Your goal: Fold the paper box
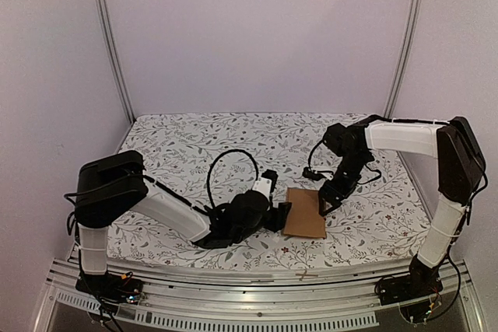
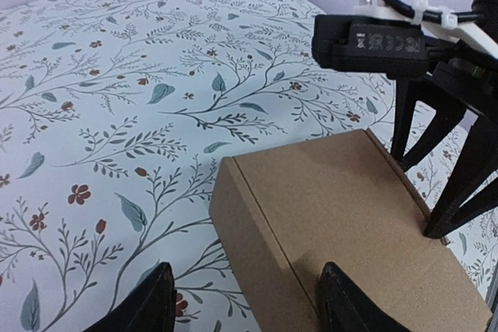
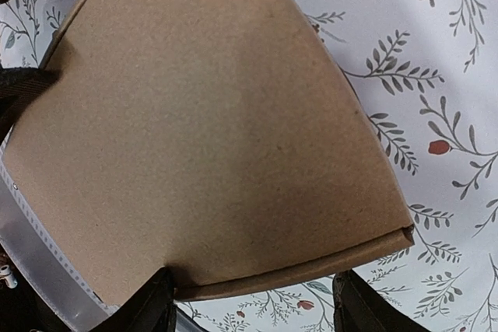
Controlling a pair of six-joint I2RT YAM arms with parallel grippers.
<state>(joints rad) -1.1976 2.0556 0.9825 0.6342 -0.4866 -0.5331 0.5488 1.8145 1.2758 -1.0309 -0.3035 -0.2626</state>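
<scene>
The paper box [image 1: 304, 211] is a closed brown carton lying flat on the floral cloth between the two arms. From the left, my left gripper [image 1: 280, 215] reaches its edge. In the left wrist view the box [image 2: 334, 215] has one finger [image 2: 350, 301] resting on its top, the other [image 2: 148, 305] over the cloth, and the jaws are open. My right gripper [image 1: 324, 201] stands over the box's right edge. The carton's top [image 3: 210, 122] fills the right wrist view, where one finger [image 3: 152, 305] touches the edge, the other [image 3: 362, 305] is clear, and the jaws are open.
The floral cloth [image 1: 194, 145] covers the table. A metal rail [image 1: 257, 285] runs along the near edge. Black cable [image 1: 226, 165] loops above the left arm. White walls and two metal posts [image 1: 113, 44] close in the back and sides.
</scene>
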